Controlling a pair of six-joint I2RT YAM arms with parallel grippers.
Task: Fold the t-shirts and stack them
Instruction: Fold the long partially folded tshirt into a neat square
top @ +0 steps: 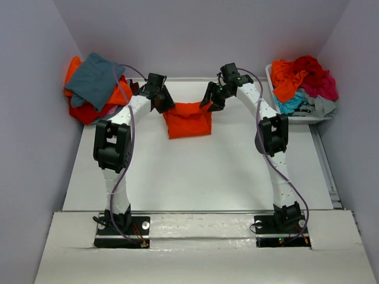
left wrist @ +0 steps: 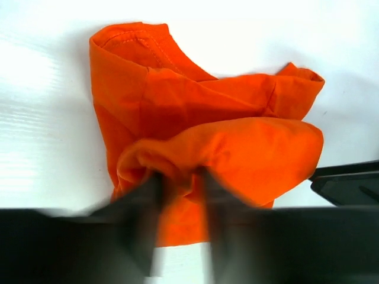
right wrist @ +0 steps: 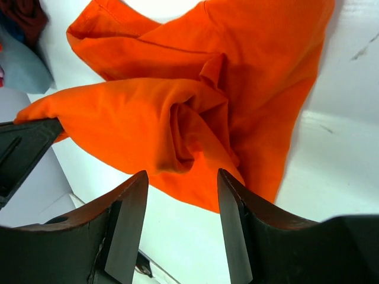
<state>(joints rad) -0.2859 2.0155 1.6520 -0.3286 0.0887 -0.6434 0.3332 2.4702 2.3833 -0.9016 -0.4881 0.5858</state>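
Between pale lilac walls (top: pixel 195 35) that close in three sides, the white table (top: pixel 195 177) lies smooth and faintly glossy, so cloth should slide on it readily. At its far left corner sits a heap of t-shirts (top: pixel 95 83), teal-grey on top of orange and red. At the far right a white bin (top: pixel 270 76) holds a tangle of red, orange, magenta, turquoise and grey ones not yet folded. The orange t-shirt (top: pixel 188 121) lies at the far middle, between the two arms. It is doubled into a rough rectangle with its far edge bunched and lifted, so I judge the folding of this shirt to be near its end and stacking not yet begun. The left gripper (left wrist: pixel 180 180) is letting go of a gathered ridge of that cloth, its fingers partly open. The right gripper (right wrist: pixel 182 177) has its jaws spread wide; a twisted fold lies just beyond them, unclamped, and it holds nothing. The next move probably calls for the left side to finish letting go. The bunched edge would then need flattening before the shirt is carried to the loosely laid left-hand pile.
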